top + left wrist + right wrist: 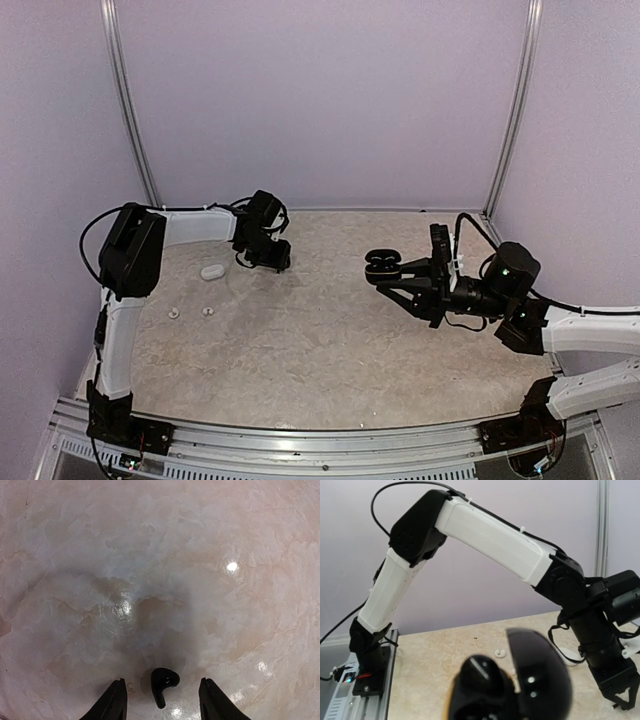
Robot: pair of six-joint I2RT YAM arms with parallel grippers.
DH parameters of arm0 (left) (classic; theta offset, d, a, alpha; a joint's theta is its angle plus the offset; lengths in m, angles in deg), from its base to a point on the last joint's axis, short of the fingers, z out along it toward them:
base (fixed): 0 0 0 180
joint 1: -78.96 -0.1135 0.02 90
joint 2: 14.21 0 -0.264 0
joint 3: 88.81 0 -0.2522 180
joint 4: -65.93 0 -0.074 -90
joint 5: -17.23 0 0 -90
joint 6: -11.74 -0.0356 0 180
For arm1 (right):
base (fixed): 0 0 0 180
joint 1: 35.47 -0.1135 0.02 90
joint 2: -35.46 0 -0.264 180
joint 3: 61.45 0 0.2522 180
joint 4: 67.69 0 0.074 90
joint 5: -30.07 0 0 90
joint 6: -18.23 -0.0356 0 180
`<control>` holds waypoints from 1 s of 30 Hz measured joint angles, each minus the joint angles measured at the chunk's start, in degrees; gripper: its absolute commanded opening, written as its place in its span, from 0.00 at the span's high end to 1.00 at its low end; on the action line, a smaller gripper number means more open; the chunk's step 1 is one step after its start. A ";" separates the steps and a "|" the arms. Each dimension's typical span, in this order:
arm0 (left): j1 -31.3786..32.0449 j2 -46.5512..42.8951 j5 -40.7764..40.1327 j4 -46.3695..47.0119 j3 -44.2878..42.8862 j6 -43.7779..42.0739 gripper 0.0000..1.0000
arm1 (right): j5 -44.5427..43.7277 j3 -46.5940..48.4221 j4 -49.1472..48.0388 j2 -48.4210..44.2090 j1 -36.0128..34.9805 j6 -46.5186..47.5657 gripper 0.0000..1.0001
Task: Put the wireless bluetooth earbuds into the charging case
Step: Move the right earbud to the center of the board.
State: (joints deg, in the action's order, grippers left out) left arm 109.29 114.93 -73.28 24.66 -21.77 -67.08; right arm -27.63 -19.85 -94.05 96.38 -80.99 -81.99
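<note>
A glossy black earbud (165, 678) lies on the marble table, stem pointing toward the wrist camera. My left gripper (163, 681) is open, with one fingertip (118, 698) on each side of the earbud and neither touching it. My right gripper (388, 281) is shut on the black charging case (381, 262), held lid-open above the table's right half. In the right wrist view the charging case (490, 690) is close and blurred, with its lid (542, 677) raised, and it hides my fingers. Two white earbuds (173, 312) (208, 312) lie at the left.
A white case (211, 271) sits shut just left of my left gripper (270, 258). The right wrist view shows one white earbud (499, 653) and the white case (568, 655) beyond the black case. Purple walls close off the table (320, 350).
</note>
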 measured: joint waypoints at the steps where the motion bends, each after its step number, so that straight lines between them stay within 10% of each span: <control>1: -0.11 0.35 0.00 -0.24 -0.31 -0.07 0.51 | 0.00 0.00 0.00 0.07 0.02 0.00 1.00; 20: 0.17 4.94 -1.88 -1.99 -5.01 -1.36 0.75 | 1.14 0.00 -0.15 1.44 0.07 -0.98 1.00; 30: 3.02 -4.85 -2.73 0.24 10.10 -0.94 0.82 | 1.53 -0.07 -0.46 1.07 0.11 -1.25 1.00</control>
State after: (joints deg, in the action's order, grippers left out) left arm 112.30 110.08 -76.01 24.90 -11.67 -68.02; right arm -26.10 -19.92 -94.50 97.45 -80.88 -83.24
